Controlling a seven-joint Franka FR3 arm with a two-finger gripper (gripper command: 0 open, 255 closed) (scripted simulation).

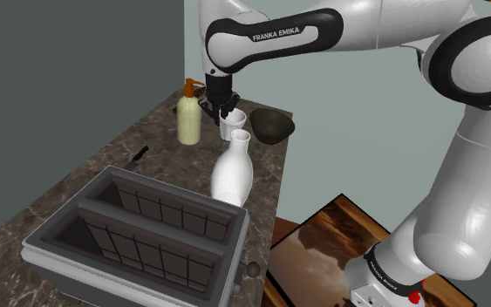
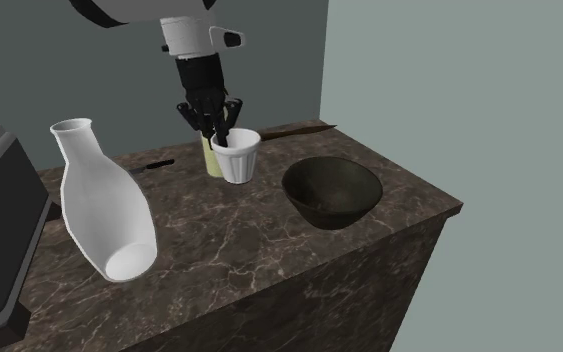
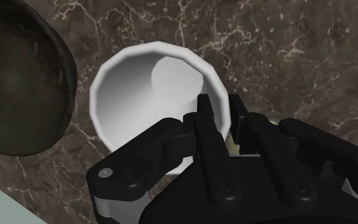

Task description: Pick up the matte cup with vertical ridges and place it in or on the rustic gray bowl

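One dark marbled counter. One dark grey two-compartment basin at the counter's end nearest the stand. One white narrow-necked bottle, upright, mid-counter. One dark bowl, upright, near the corner at the opposite end. One yellowish pump bottle by the back edge. One white ridged cup, upright on the counter between pump bottle and bowl, just beside both. My gripper: fingers straddle the cup's rim, one inside, one outside, pinching its wall.

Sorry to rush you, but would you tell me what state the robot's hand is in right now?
Hand: closed on the white ridged cup, pinching its rim wall.
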